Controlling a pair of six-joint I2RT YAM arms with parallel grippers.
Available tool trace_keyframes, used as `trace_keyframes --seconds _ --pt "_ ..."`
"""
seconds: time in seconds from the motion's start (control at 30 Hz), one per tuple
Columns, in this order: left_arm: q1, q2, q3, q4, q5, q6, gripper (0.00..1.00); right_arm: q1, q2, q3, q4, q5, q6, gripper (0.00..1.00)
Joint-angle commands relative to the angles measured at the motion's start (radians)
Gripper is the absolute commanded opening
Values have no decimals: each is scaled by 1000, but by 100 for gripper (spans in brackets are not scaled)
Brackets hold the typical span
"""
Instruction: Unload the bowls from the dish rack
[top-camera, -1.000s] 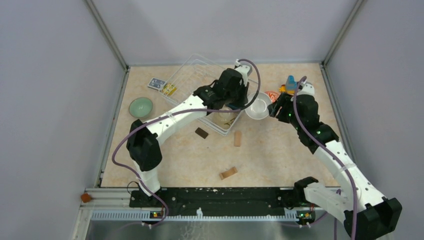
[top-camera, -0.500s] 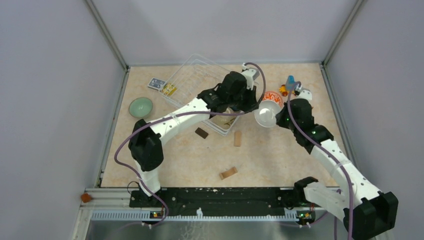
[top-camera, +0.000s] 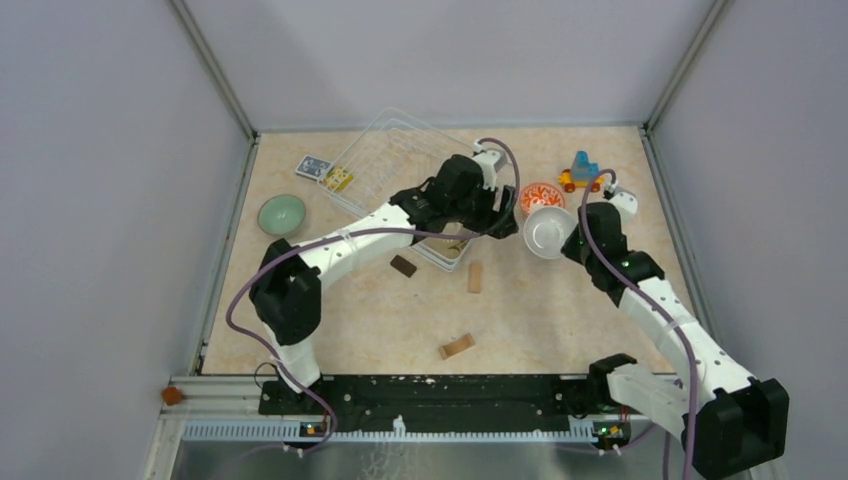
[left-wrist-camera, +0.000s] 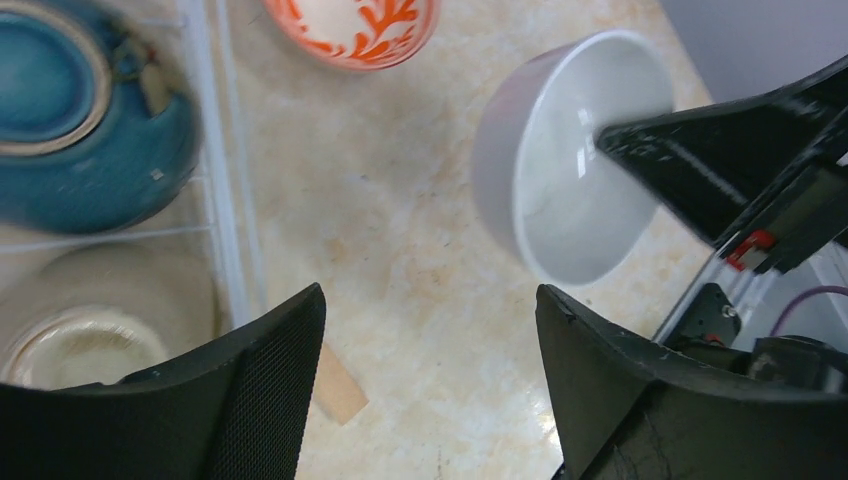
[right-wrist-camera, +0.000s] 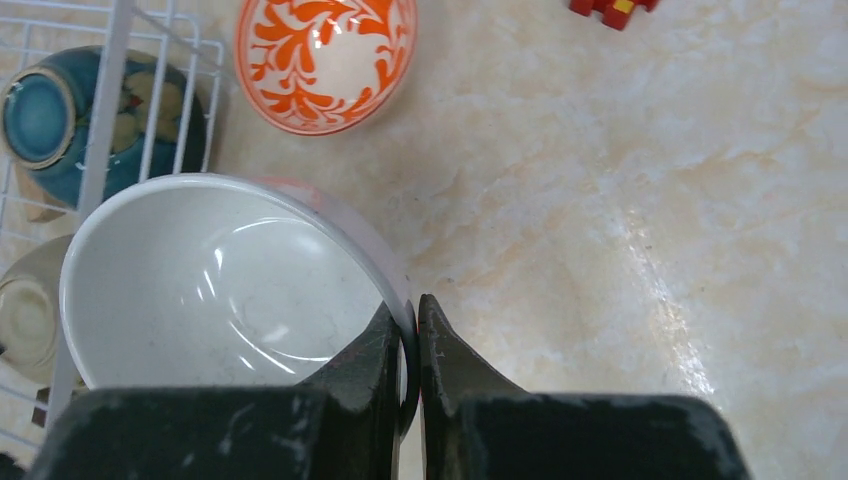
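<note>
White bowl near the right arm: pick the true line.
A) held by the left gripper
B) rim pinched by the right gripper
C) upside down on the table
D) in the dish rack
B: the right gripper is shut on the rim of the white bowl.

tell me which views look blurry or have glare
Left wrist: the dark teal round ceramic bowl is smeared by blur. Right wrist: sharp, with glare streaks inside the white round ceramic bowl and sheen on the marbled tabletop. Top external: evenly lit, sharp.

A bowl (top-camera: 542, 194) lies right of the dish rack (top-camera: 385, 152), seemingly apart.
</note>
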Motion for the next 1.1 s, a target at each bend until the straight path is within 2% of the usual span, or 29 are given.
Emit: trace_keyframes --seconds 0.0,0.1,0.33,0.5,0.73,0.97,1.0,1.07 --pt "38 -135 -83 64 -121 -4 83 -94 24 -23 32 0 87 0" --pt "62 -165 -120 50 -251 -42 87 -170 41 -50 73 -54 117 0" --pt "81 -180 -153 -15 -423 -30 90 -259 156 -52 127 -27 167 0" --pt "82 -173 -155 -37 -467 -1 92 -339 244 -55 198 -111 183 0" --pt "97 -141 -140 -22 -440 23 93 -369 376 4 221 -88 174 0" --pt "150 -94 -110 0 -338 4 93 -397 443 18 252 -106 183 16" --pt "159 -81 -100 0 -321 8 94 -398 440 18 252 -103 182 22" --pt "179 -57 -75 -2 -247 25 96 -398 432 24 238 -88 181 46"
